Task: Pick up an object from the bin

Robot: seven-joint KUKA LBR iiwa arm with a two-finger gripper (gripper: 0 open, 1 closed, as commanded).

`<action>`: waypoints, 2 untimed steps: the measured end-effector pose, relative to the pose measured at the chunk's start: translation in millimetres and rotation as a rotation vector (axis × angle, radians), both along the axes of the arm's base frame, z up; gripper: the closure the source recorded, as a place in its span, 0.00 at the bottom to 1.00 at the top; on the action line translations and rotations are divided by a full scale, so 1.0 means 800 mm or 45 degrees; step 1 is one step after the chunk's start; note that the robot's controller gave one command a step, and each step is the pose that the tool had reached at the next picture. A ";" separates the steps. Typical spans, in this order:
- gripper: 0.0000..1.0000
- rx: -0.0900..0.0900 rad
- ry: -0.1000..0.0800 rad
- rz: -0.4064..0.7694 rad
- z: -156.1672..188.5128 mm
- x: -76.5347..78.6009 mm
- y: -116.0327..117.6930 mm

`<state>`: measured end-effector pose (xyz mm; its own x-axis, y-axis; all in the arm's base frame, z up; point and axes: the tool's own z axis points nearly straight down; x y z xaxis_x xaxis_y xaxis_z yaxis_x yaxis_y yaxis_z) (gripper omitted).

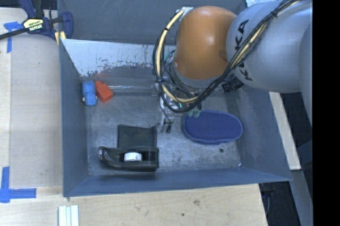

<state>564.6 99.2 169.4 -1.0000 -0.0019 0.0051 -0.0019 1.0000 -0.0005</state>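
Hanging low over the middle of the bin (71,140), my gripper (167,125) sits above bare floor btwn 2 things: a blue oval pad (212,127) just beside it toward the right wall, and a black tape dispenser (130,153) near the front edge. Can't tell if it's released or clenched. An orange block (104,92) & small blue cylinder (88,93) lie side by side by the back-left corner.

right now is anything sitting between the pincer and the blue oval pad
Nothing visible does. The pincer hangs over bare bin floor just left of the blue oval pad; the black tape dispenser lies on its other side, lower left.
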 end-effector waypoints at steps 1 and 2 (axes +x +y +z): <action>0.00 0.001 -0.013 0.327 -0.125 -0.027 0.022; 1.00 0.003 -0.015 0.324 -0.123 -0.026 0.023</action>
<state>543.7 117.3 71.0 -0.9672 -0.2537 -0.0069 -0.2538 0.9673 0.0000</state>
